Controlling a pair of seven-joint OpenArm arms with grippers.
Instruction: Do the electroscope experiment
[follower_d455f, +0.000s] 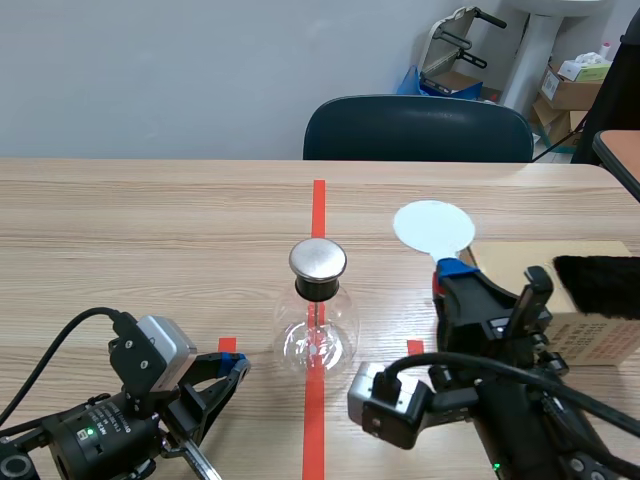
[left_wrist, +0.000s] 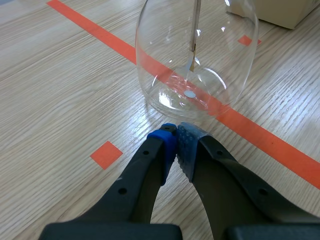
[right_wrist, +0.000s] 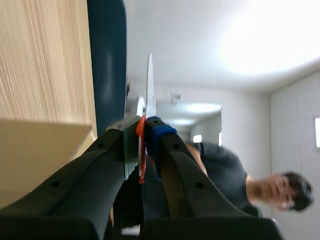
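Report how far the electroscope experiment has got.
Done: the right claw is shut on the red handle of the white disc. In hand: the disc is held up, apart from the metal cap of the flask. Remaining: probably bringing the disc to the cap. The left claw is shut on nothing beside the flask.

The flask (follower_d455f: 316, 340) is clear glass, smooth and glossy — its round cap (follower_d455f: 318, 259) is brushed metal with a soft shine. The table (follower_d455f: 150, 230) is matt wood grain. At its right edge a plain cardboard box (follower_d455f: 598, 335) carries shaggy black fur (follower_d455f: 600, 283). The white disc (follower_d455f: 433, 226) looks smooth and matt. The left gripper's (left_wrist: 176, 136) pads (left_wrist: 188, 146) look dotted and rubbery.
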